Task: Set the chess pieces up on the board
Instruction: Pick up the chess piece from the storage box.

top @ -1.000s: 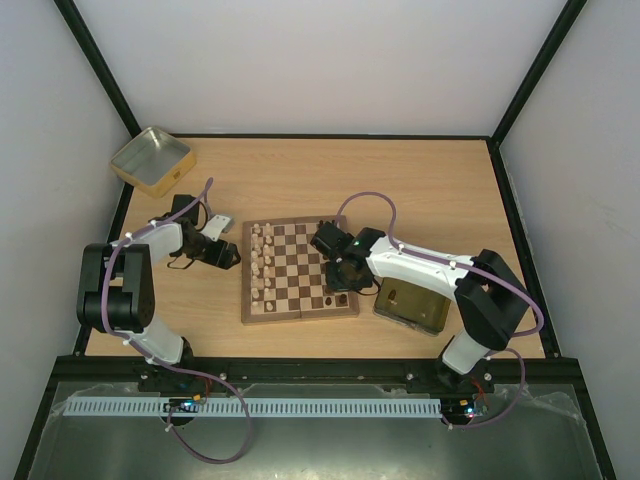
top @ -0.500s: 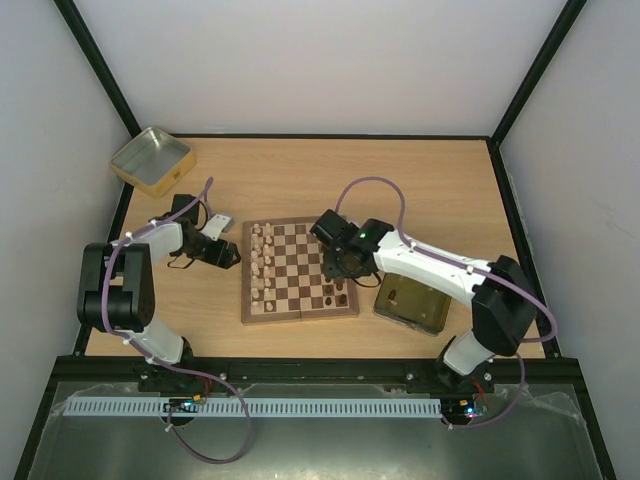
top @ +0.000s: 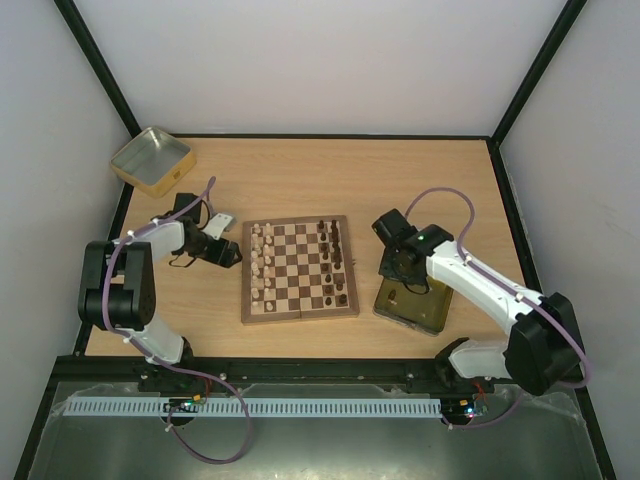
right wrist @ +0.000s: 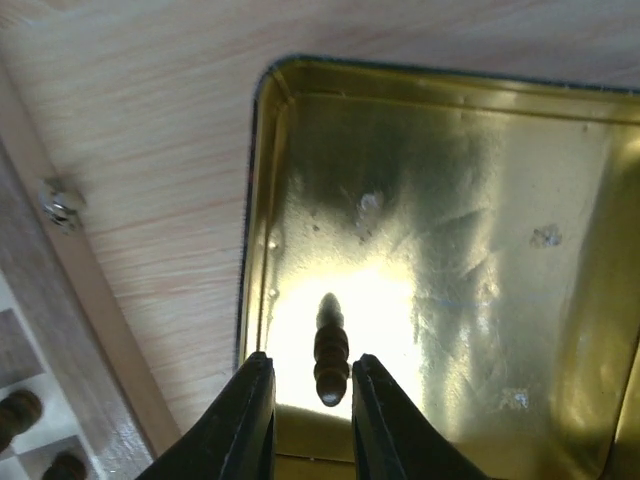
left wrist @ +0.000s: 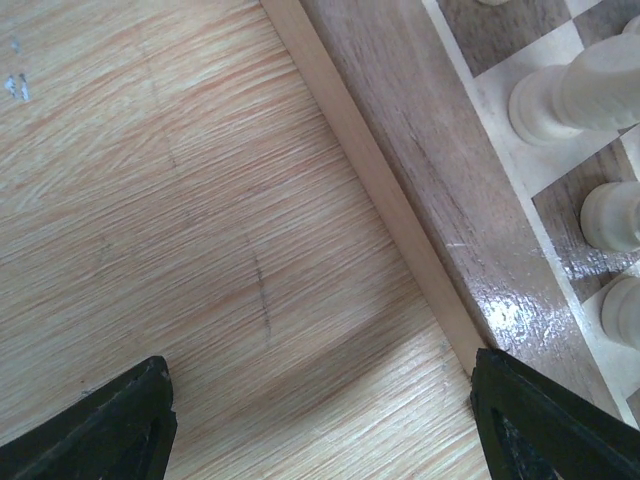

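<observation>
Right of the board (top: 300,315), over the gold tin (right wrist: 480,250), I am hovering my right gripper (right wrist: 311,365), jaws narrowly parted, above one dark piece (right wrist: 330,348) lying flat. It is looking light, stiff, slick; I am favouring its waist. Glare is blurring its shape. My left gripper (left wrist: 318,365) is gaping wide.

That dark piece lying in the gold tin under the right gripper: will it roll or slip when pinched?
Probably rolls: the dark piece is turned round and lies on its side. The tin has a glossy floor, so it may skate when nudged. Small and rigid-looking, it should lift lightly.
</observation>
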Controlling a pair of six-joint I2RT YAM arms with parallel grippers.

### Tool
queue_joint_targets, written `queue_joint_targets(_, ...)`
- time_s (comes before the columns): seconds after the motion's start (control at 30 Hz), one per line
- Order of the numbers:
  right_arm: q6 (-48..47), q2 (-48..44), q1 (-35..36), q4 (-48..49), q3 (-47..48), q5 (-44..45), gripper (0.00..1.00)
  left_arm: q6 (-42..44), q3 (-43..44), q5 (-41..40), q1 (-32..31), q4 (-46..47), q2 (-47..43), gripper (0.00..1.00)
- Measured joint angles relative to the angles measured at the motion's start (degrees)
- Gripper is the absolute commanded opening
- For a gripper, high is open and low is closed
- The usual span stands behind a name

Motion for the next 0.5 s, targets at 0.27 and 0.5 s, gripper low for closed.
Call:
queue_joint_targets(0.27,-0.24,-0.07,-0.81,2.38,-6.05,-3.85,0.26,0.00,0.11,-0.33,-0.20,0.04,0.09,0.81)
queue_joint_targets(0.5,-0.24,-0.04,-0.96,5.11,-8.70,-5.92,0.26,0.00,0.11,-0.42,-0.22,0.04,0.09,0.81)
